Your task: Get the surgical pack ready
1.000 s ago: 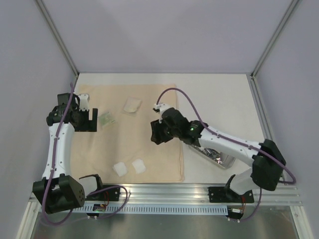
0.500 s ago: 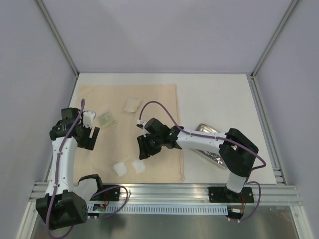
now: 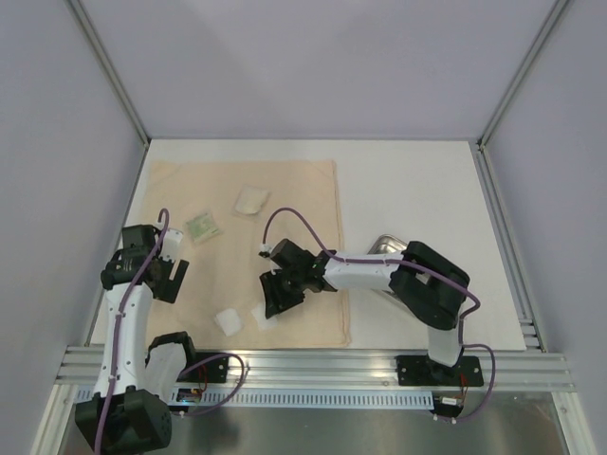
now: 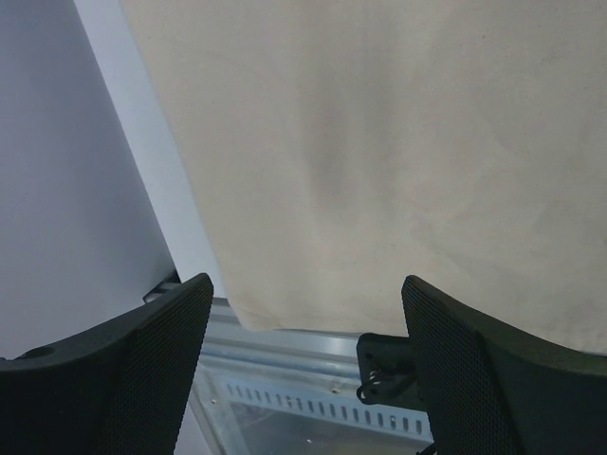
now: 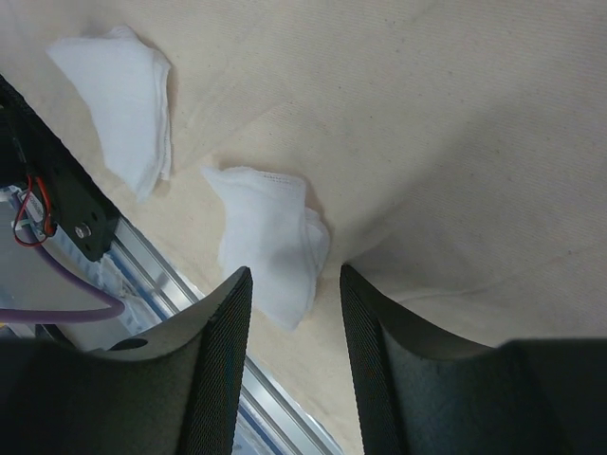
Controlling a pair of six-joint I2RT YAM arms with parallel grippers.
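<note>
The white counter (image 3: 408, 180) sat inside a pale-walled booth framed with aluminium posts. Across its 9 o'clock half lay the large beige cloth sheet (image 3: 294, 209) of the surgical pack, spread flat and unfolded. Two white gauze squares rested near the cloth's 6 o'clock edge: the nearer gauze square (image 5: 266, 237) and, just beside it toward 9 o'clock, the second gauze square (image 3: 229, 320). Further toward 12 o'clock on the cloth lay a cream folded pad (image 3: 250, 200) and a small greenish flat packet (image 3: 202, 227), well apart from the squares.

The right hand (image 3: 273, 296) hung directly over the nearer gauze square, its jaws partly parted and straddling the gauze without pinching it; nothing was held. Off the cloth toward 3 o'clock stood the small shiny steel tray (image 3: 382, 244), mostly hidden behind the right arm, so its contents could not be told. The left hand (image 3: 163, 275) hovered at the cloth's 9 o'clock edge, spread wide and released, with only bare fabric beneath it.

The step in hand looked to be picking up the gauze. The next move probably called for lowering the right hand until its fingers (image 5: 213, 370) bracketed the square, then closing gently enough to lift the gauze without dragging the cloth.
</note>
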